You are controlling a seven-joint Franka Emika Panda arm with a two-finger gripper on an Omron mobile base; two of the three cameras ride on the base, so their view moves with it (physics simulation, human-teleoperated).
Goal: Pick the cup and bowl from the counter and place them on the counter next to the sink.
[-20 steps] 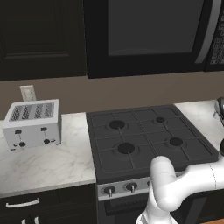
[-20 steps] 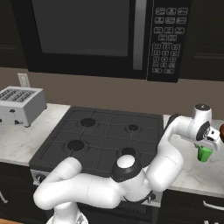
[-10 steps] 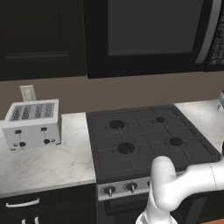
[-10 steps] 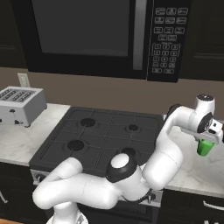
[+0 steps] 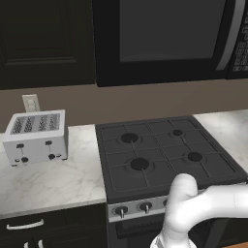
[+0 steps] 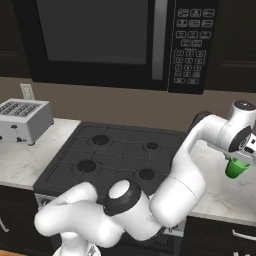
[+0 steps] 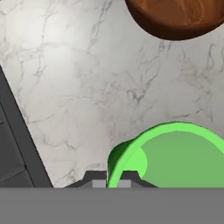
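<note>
Lifted higher, the cup [image 6: 236,167] hangs clamped in the end effector [image 6: 242,160] above the counter [image 7: 87,78], bowl [image 7: 183,17] nearby.

Both base views look forward and down from behind the arm, left and right, sharing the stove [image 5: 162,157] and toaster [image 5: 36,136]. The hand view looks down close at the bench [image 7: 87,87].
</note>
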